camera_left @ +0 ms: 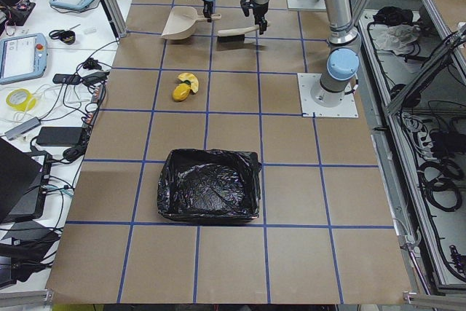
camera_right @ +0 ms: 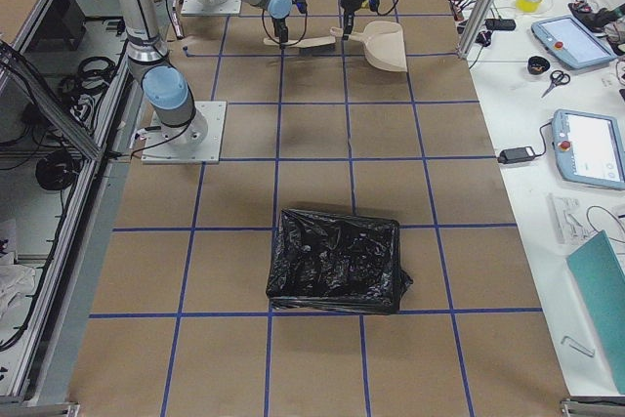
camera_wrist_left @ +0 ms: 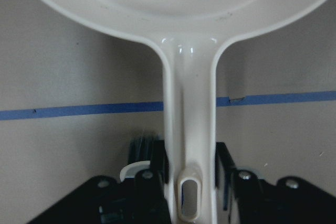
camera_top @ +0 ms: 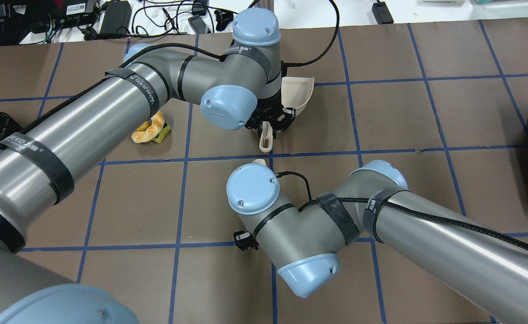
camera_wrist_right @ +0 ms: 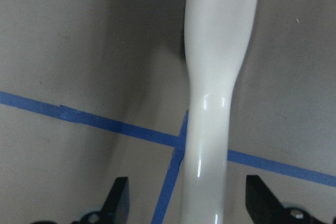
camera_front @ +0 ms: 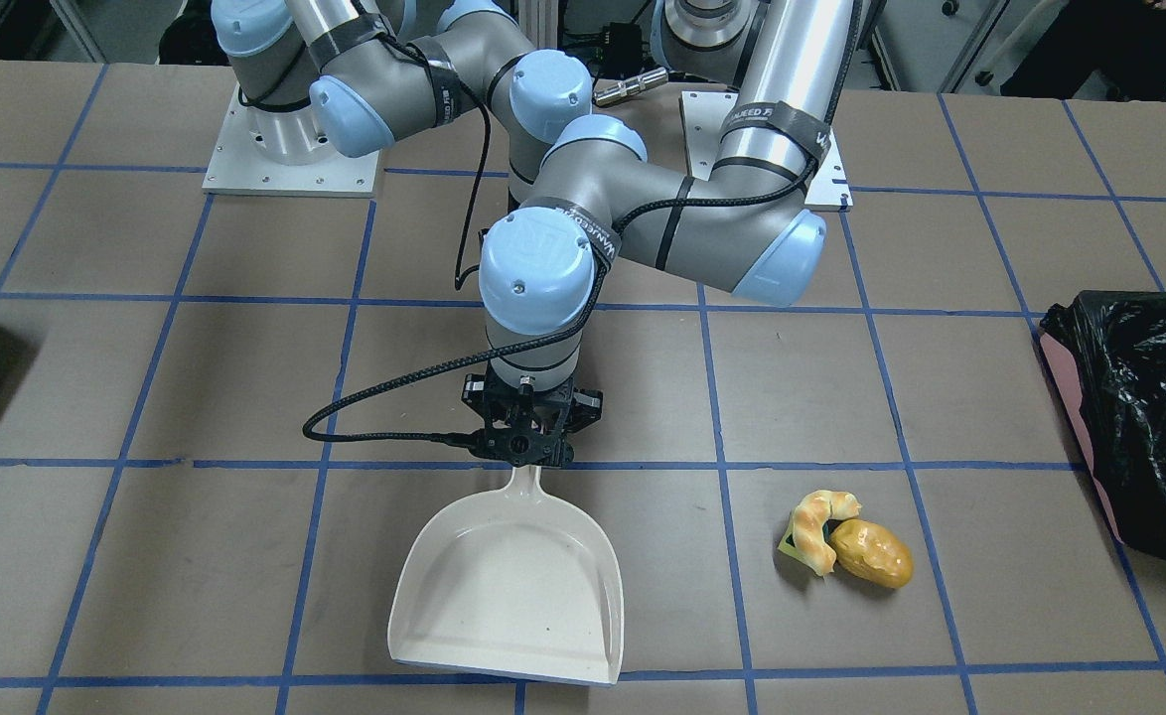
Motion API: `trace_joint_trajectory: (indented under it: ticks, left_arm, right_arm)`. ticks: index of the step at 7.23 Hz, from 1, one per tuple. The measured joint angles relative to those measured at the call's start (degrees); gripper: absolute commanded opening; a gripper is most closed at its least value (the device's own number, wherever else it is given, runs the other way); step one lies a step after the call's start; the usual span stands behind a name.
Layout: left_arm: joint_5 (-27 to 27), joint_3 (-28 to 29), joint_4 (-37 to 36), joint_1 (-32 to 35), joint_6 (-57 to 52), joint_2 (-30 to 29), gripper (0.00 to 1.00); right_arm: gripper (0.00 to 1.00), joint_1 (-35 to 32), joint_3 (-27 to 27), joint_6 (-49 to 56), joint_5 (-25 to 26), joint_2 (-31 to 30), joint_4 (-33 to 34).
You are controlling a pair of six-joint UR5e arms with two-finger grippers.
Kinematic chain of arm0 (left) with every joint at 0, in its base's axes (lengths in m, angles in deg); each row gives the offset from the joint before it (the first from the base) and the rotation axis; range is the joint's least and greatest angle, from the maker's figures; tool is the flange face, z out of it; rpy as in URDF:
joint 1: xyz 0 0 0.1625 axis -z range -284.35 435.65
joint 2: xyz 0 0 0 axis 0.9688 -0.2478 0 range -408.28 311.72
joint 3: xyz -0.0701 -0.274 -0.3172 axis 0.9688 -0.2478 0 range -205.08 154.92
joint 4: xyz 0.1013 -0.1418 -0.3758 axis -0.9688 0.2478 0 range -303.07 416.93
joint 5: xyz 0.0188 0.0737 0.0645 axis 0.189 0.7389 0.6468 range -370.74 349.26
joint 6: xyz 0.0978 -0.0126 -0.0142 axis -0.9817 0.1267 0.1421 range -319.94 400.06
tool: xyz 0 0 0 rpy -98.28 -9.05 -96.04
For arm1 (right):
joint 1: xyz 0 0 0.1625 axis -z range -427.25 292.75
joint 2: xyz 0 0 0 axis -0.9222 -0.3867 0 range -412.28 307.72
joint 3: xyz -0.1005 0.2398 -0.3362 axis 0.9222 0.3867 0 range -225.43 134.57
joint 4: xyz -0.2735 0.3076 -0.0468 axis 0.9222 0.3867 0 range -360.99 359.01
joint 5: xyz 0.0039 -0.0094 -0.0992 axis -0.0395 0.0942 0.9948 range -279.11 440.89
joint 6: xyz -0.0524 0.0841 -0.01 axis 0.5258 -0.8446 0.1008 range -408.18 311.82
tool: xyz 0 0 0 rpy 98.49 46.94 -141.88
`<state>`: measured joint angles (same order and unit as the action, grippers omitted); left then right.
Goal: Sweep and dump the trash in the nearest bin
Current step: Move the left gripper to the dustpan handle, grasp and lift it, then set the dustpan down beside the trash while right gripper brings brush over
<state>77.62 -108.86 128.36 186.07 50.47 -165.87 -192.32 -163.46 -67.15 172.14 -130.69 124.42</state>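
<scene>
**Dustpan held, brush not yet gripped**
Front view: left gripper clamps the dustpan handle, likely steadying the scoop; trash lies at its 3 o'clock, bin beyond. Right wrist view: right gripper straddles the brush handle, jaws wide apart, apparently poised to close.

Trash: three toy food pieces in tight cluster on table, off to left of my left gripper, slightly farther out from my base. Glossy golden-brown potato lies touching curved tan braided pastry. Small yellow-green sponge bit peeks from under pastry, on side away from potato. Bin stands farther left beyond cluster, well apart from gripper: crinkled glossy black bag liner, pink side wall facing trash.
</scene>
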Motion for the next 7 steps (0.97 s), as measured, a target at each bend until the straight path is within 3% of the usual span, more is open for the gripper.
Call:
trace_joint_trajectory:
  ticks: [1, 2, 7]
  left_arm:
    - [0.1, 0.1, 3.5, -2.4, -8.1, 1.9, 0.00]
    - [0.2, 0.1, 7.8, -5.3, -17.2, 4.0, 0.00]
    - [5.5, 0.2, 27.7, -23.5, -53.8, 16.5, 0.00]
  right_arm:
    - [0.07, 0.0, 0.1, 0.0, 0.0, 0.1, 0.0]
    - [0.00, 0.1, 0.2, 0.1, 0.0, 0.1, -0.1]
    - [0.00, 1.0, 1.1, -0.3, -1.4, -0.6, -0.6]
